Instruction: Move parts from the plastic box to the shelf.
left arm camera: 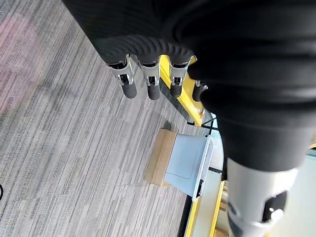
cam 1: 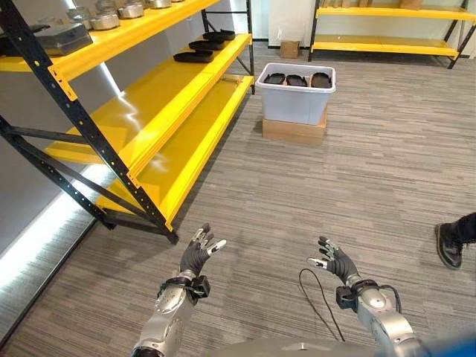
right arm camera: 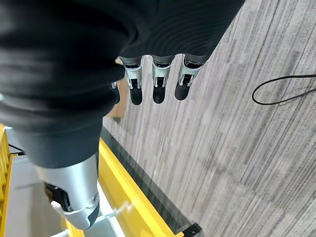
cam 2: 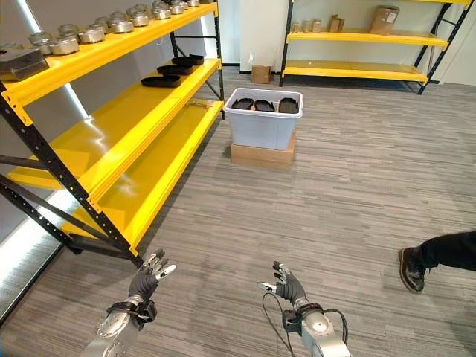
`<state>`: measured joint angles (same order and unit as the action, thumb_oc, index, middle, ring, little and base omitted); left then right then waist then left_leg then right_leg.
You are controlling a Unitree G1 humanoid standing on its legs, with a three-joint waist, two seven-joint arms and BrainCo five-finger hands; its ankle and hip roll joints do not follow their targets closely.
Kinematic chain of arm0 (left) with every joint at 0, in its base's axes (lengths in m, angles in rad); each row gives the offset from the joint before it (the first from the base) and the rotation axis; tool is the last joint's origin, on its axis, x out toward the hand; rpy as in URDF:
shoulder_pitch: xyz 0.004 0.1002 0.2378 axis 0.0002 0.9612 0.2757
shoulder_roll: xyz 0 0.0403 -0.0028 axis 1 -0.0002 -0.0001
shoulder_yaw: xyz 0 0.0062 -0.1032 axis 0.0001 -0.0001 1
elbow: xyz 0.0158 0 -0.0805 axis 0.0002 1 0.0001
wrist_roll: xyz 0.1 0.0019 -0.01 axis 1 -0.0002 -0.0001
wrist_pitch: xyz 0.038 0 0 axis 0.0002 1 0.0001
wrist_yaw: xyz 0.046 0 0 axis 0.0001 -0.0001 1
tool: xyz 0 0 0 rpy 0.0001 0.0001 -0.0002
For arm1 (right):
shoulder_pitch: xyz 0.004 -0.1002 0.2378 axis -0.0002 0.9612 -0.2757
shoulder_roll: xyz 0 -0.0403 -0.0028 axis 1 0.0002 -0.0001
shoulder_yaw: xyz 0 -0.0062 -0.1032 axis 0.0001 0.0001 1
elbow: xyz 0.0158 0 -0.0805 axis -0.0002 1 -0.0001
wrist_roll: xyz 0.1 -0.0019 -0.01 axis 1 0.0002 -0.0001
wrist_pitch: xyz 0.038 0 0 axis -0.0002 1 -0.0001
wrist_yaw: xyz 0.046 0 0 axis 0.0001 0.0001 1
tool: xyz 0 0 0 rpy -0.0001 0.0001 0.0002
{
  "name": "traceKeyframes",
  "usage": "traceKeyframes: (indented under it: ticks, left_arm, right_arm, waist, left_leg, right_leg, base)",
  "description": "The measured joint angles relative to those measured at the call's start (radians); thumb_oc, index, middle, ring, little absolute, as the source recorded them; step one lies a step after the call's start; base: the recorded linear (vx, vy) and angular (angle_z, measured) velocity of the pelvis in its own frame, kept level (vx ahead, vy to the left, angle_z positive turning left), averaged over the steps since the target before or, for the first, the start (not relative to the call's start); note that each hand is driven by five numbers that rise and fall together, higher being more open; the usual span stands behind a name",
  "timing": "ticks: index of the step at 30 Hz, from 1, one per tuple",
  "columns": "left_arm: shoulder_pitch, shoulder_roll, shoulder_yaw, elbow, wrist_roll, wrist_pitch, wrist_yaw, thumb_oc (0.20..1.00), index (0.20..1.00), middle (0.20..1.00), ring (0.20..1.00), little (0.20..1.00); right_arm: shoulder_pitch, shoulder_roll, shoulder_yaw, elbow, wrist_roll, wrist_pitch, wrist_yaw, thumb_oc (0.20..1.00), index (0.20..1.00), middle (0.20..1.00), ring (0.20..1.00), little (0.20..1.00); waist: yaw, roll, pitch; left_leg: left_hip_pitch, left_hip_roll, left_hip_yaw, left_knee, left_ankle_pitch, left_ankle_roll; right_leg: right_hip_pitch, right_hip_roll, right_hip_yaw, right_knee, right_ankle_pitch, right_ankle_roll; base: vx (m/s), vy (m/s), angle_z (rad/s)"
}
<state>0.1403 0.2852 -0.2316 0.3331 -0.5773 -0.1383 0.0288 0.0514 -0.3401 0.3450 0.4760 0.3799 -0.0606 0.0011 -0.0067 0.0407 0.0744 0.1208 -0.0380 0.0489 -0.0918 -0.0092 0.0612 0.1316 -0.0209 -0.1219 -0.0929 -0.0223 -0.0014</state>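
I see left hand (cam 1: 196, 255) and right hand (cam 1: 336, 262) low over the floor, fingers spread, holding nothing. Black parts (cam 1: 297, 79) sit in the plastic box (cam 1: 294, 103) on a cardboard box (cam 1: 293, 131), beside the yellow shelf (cam 1: 160, 111).

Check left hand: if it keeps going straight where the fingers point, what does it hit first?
Probably nothing close. The left hand, fingers open, points forward over bare grey carpet, just right of the yellow shelf rack's black corner post. Far ahead along that line sits the pale grey plastic box on its cardboard base. Depth is unclear.
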Motion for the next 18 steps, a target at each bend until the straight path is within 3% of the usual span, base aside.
traceKeyframes:
  ticks: [2, 5, 7, 8, 10, 11, 12, 13, 14, 15, 16, 18]
  left_arm:
    - [-0.002, 0.001, 0.0, -0.002, 0.0, 0.0, 0.0, 1.0, 1.0, 1.0, 1.0, 1.0]
    - [-0.027, 0.009, -0.001, -0.017, 0.0, -0.001, 0.0, 1.0, 1.0, 1.0, 1.0, 1.0]
    - [-0.04, 0.01, -0.001, -0.017, 0.0, -0.001, 0.0, 1.0, 1.0, 1.0, 1.0, 1.0]
    - [-0.043, 0.006, -0.002, -0.017, 0.0, -0.001, 0.0, 1.0, 1.0, 1.0, 1.0, 1.0]
    - [-0.049, 0.008, -0.001, -0.017, 0.0, -0.003, 0.0, 1.0, 1.0, 1.0, 1.0, 1.0]
    - [-0.072, 0.0, -0.004, -0.002, 0.001, -0.002, 0.001, 1.0, 1.0, 1.0, 1.0, 1.0]
    - [-0.078, 0.001, -0.006, 0.003, 0.002, -0.004, 0.003, 1.0, 1.0, 1.0, 1.0, 1.0]
    - [-0.082, 0.005, -0.005, 0.007, 0.003, -0.003, 0.005, 1.0, 1.0, 1.0, 1.0, 1.0]
    - [-0.081, 0.017, -0.016, 0.01, 0.005, -0.002, 0.005, 1.0, 1.0, 1.0, 1.0, 1.0]
    - [-0.068, 0.025, -0.009, 0.003, 0.011, -0.006, 0.01, 1.0, 1.0, 1.0, 1.0, 1.0]
    - [-0.069, 0.029, -0.002, 0.011, 0.011, -0.004, 0.019, 1.0, 1.0, 1.0, 1.0, 1.0]
    - [-0.068, 0.032, -0.022, 0.019, 0.013, 0.004, 0.02, 1.0, 1.0, 1.0, 1.0, 1.0]
  right_arm:
    - [-0.005, 0.0, 0.0, 0.0, 0.001, 0.0, 0.0, 1.0, 1.0, 1.0, 1.0, 1.0]
    - [-0.023, -0.001, 0.001, -0.005, 0.001, 0.0, -0.005, 1.0, 1.0, 1.0, 1.0, 1.0]
    - [-0.032, -0.01, -0.001, -0.01, 0.002, 0.0, -0.005, 1.0, 1.0, 1.0, 1.0, 1.0]
    - [-0.043, -0.021, 0.0, -0.01, 0.002, 0.0, -0.005, 1.0, 1.0, 1.0, 1.0, 1.0]
    - [-0.053, -0.022, 0.0, -0.012, 0.005, -0.002, -0.005, 1.0, 1.0, 1.0, 1.0, 1.0]
    - [-0.059, -0.025, -0.004, -0.028, 0.031, 0.0, -0.006, 1.0, 1.0, 1.0, 1.0, 1.0]
    - [-0.038, -0.003, 0.01, -0.046, 0.054, -0.001, -0.005, 1.0, 1.0, 1.0, 1.0, 1.0]
    - [-0.027, 0.017, 0.009, -0.054, 0.082, 0.0, -0.006, 1.0, 1.0, 1.0, 1.0, 1.0]
    - [-0.002, 0.035, 0.027, -0.071, 0.09, -0.001, -0.003, 1.0, 1.0, 1.0, 1.0, 1.0]
    - [-0.008, 0.046, 0.073, -0.068, 0.095, -0.001, 0.001, 1.0, 1.0, 1.0, 1.0, 1.0]
    - [-0.034, 0.049, 0.105, -0.074, 0.101, -0.001, 0.01, 1.0, 1.0, 1.0, 1.0, 1.0]
    - [-0.026, 0.051, 0.102, -0.085, 0.106, 0.0, 0.02, 1.0, 1.0, 1.0, 1.0, 1.0]
  waist:
    - [0.005, -0.002, 0.013]
    - [0.018, -0.04, 0.047]
    - [0.016, -0.029, 0.047]
    - [0.013, -0.008, 0.055]
    - [0.005, -0.006, 0.055]
    - [-0.01, 0.014, 0.074]
    - [-0.025, 0.005, 0.082]
    - [-0.036, -0.002, 0.088]
    - [-0.039, -0.01, 0.09]
    - [-0.029, -0.019, 0.089]
    - [-0.011, -0.034, 0.102]
    - [-0.028, -0.01, 0.114]
  left_leg:
    - [-0.02, -0.003, 0.001, 0.021, -0.002, -0.003]
    - [-0.111, -0.013, -0.003, 0.146, -0.045, -0.016]
    - [-0.123, 0.052, -0.003, 0.137, -0.038, -0.018]
    - [-0.108, 0.073, -0.02, 0.113, -0.036, -0.052]
    - [-0.1, 0.032, -0.01, 0.094, -0.03, -0.039]
    - [-0.102, 0.019, -0.027, 0.094, -0.024, -0.02]
    - [-0.085, -0.013, -0.03, 0.097, -0.018, 0.009]
    - [-0.083, -0.027, -0.04, 0.111, -0.026, 0.016]
    - [-0.059, -0.051, -0.053, 0.11, -0.035, 0.03]
    - [-0.054, -0.072, -0.045, 0.126, -0.071, 0.092]
    - [-0.058, -0.083, -0.019, 0.15, -0.075, 0.078]
    - [-0.042, -0.087, -0.026, 0.15, -0.094, 0.066]
  right_leg:
    - [-0.009, -0.003, 0.0, 0.001, 0.0, 0.0]
    - [-0.031, -0.045, -0.003, 0.004, 0.013, -0.007]
    - [-0.054, -0.056, -0.004, 0.053, -0.013, 0.015]
    - [-0.058, -0.061, 0.001, 0.09, -0.033, 0.032]
    - [-0.1, -0.106, 0.013, 0.176, -0.066, 0.062]
    - [-0.202, -0.135, 0.023, 0.389, -0.097, 0.084]
    - [-0.288, -0.165, 0.056, 0.579, -0.088, 0.091]
    - [-0.381, -0.193, 0.092, 0.787, -0.065, 0.104]
    - [-0.432, -0.216, 0.104, 0.894, -0.065, 0.107]
    - [-0.494, -0.224, 0.118, 0.918, -0.055, 0.119]
    - [-0.539, -0.24, 0.111, 0.935, -0.057, 0.115]
    - [-0.568, -0.223, 0.056, 0.871, -0.069, 0.097]
  base:
    - [-0.03, 0.051, -0.01]
    - [0.0, 0.121, 0.01]
    - [-0.01, 0.168, 0.07]
    - [-0.04, 0.277, -0.08]
    - [-0.03, 0.281, -0.02]
    - [0.0, 0.194, 0.3]
    - [-0.01, 0.279, 0.49]
    - [0.05, 0.203, 0.57]
    - [0.05, 0.203, 0.25]
    - [0.15, 0.129, -0.2]
    - [0.17, 0.01, -0.33]
    - [0.43, -0.11, -0.08]
